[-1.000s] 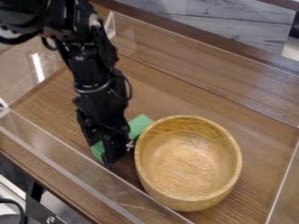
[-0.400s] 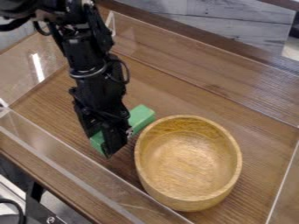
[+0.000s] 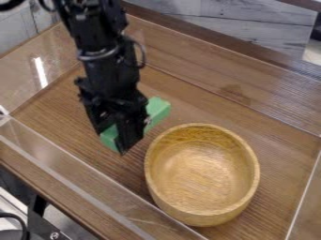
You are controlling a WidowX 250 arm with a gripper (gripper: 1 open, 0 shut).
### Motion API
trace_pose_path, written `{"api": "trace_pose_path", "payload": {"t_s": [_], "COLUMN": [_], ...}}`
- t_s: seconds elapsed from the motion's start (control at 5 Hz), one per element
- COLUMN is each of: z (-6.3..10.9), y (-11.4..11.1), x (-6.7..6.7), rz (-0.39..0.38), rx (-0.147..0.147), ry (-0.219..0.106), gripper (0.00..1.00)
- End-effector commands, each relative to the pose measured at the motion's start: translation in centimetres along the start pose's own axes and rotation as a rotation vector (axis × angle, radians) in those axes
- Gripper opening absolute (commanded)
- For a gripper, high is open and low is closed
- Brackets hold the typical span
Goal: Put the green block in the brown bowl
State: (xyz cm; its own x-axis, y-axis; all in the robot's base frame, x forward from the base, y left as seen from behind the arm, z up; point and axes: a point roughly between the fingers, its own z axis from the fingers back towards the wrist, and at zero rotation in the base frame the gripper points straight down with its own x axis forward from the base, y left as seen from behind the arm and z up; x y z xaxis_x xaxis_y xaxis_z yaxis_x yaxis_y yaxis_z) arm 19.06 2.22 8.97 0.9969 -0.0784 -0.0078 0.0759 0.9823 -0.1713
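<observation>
Green block (image 3: 156, 114) clenched in claw (image 3: 120, 134), held just beside wooden bowl (image 3: 202, 175), on its upper-left side in view; rightward transfer over rim req'd, approx. level.

From my camera I see my one black arm (image 3: 90, 28) come in at the upper left and reach down toward the middle, its links and joints dark, a loose cable looping beside its upper part. The gripper (image 3: 116, 127) points downward at its lower end. I have its jaws closed, clear of the counter.
</observation>
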Motion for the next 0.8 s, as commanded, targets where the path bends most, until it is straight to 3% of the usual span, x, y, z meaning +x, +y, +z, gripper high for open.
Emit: {"api": "trace_pose_path", "payload": {"t_s": [0.0, 0.2, 0.4, 0.6], "z": [3.3, 6.1, 7.5, 4.8], "y": [-1.7, -4.5, -9.9, -14.7], "x": [1.0, 1.1, 0.3, 0.1], "rz": [-0.005, -0.027, -0.106, -0.198], "rx": [0.010, 0.010, 0.010, 0.022], "ry": [-0.058, -0.074, -0.083, -0.088], "gripper": [0.00, 0.00, 0.00, 0.00]}}
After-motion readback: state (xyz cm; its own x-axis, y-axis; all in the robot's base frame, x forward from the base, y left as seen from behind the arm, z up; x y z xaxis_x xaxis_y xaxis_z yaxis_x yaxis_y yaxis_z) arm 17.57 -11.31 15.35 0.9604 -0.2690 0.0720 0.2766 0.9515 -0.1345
